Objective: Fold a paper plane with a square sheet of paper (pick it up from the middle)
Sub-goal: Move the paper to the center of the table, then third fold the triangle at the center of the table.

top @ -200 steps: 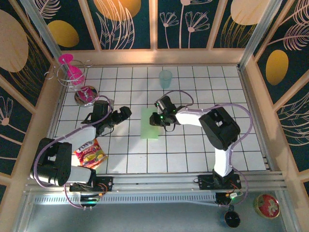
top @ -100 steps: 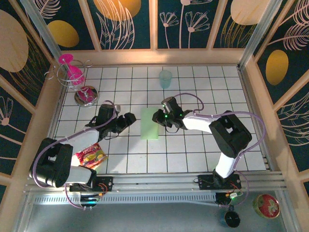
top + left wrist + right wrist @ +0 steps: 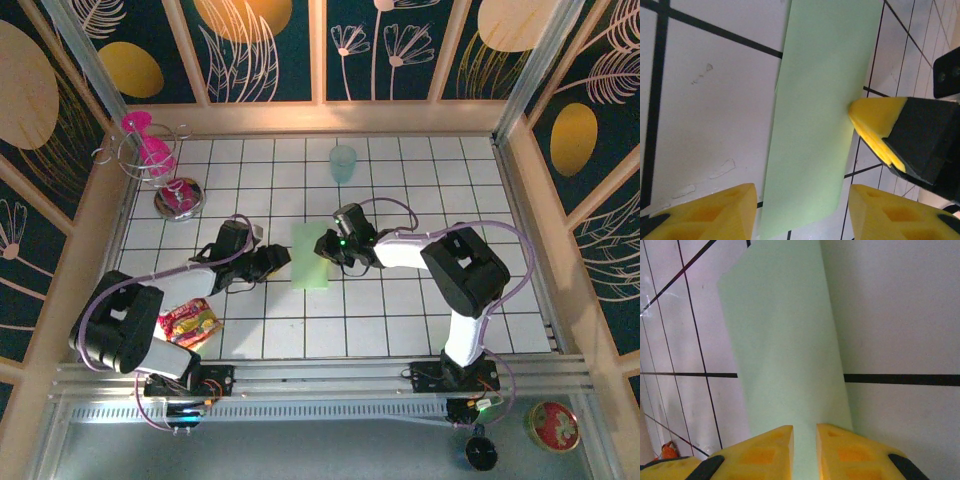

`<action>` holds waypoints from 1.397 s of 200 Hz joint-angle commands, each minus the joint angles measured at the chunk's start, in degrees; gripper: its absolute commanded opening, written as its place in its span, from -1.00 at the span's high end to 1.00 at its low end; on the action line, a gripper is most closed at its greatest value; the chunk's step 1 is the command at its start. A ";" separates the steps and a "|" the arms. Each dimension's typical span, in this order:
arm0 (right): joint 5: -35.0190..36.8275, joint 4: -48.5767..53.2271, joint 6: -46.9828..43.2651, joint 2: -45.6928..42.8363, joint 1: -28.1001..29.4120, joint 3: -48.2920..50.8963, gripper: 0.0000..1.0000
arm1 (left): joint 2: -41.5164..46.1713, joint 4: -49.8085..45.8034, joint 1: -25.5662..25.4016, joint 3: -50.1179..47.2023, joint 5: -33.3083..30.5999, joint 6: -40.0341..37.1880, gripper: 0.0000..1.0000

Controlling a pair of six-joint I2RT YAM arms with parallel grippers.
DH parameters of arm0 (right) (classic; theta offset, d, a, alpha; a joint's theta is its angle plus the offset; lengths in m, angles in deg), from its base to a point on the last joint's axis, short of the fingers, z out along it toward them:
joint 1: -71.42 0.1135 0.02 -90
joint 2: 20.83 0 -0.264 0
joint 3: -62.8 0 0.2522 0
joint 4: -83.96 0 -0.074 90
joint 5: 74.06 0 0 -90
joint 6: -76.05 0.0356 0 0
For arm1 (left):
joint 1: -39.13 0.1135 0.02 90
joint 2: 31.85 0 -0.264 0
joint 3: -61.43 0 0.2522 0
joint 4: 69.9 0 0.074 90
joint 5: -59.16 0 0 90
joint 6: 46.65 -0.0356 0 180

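Note:
The square sheet of paper (image 3: 311,257) is light green and lies folded into a narrow strip on the tiled table (image 3: 400,320), flat, with no paper plane shape. My left gripper (image 3: 281,258) is at the strip's left edge. In the left wrist view it (image 3: 801,196) is open, one finger on each side of the paper's (image 3: 820,115) near end, apart from it. My right gripper (image 3: 322,247) is at the strip's right edge. Its jaws (image 3: 804,432) stand a narrow slit apart, tips down on the paper (image 3: 785,335). One right fingertip (image 3: 875,120) touches the strip's edge.
A translucent teal cup (image 3: 343,162) stands behind the paper. A red snack packet (image 3: 187,322) lies at the front left. A pink glass in a wire stand (image 3: 150,150) and a metal bowl (image 3: 178,197) sit at the back left.
My left gripper has slid right up to the paper's left edge, and its jaws have narrowed. The right gripper has shifted only slightly and stays at the right edge.

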 commanded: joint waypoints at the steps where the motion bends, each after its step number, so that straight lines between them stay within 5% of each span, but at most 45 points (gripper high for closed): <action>1: -0.99 -0.65 2.00 1.21 -0.88 1.54 0.61 | -1.93 2.35 -0.68 -0.70 2.72 1.31 0.04; 100: -1.98 -0.43 2.73 2.51 -1.54 3.57 0.63 | -7.24 7.88 -2.05 -0.60 7.42 2.61 0.36; 279: -1.37 -4.38 1.43 -1.77 -1.98 6.84 0.56 | -13.86 14.50 -0.92 1.65 9.29 6.09 0.47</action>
